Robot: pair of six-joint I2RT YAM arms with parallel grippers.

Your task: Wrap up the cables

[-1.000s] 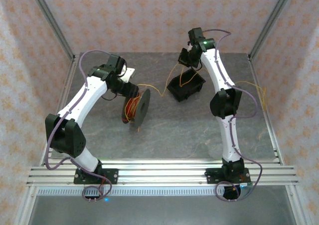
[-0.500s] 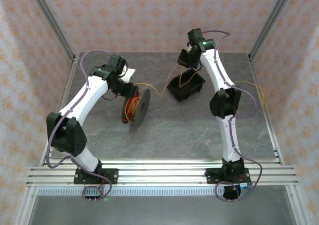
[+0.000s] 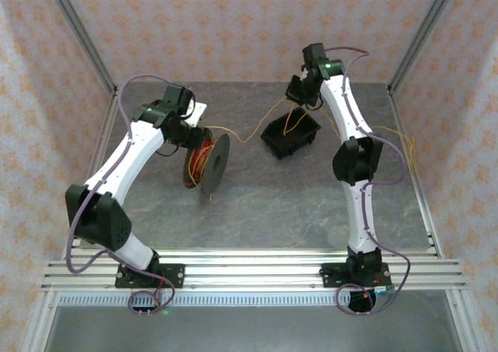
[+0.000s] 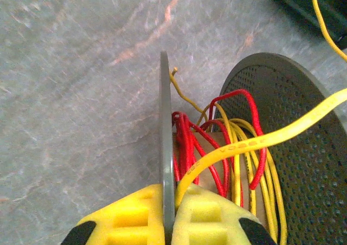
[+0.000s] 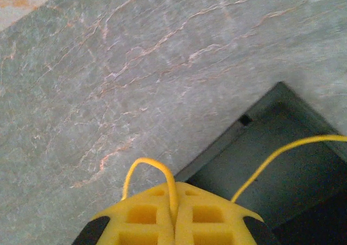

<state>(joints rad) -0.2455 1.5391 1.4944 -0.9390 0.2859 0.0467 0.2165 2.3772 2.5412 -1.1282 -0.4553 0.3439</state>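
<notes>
left wrist: left gripper pinches the thin flange of the grey spool, red and yellow cables coiled just beyond. right wrist: right gripper clamps a loop of the cables, beside the black bin.

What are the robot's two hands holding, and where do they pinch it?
The left gripper pinches the grey plastic spool by its thin flange edge. The right gripper pinches the thin yellow wire at a small loop.
</notes>
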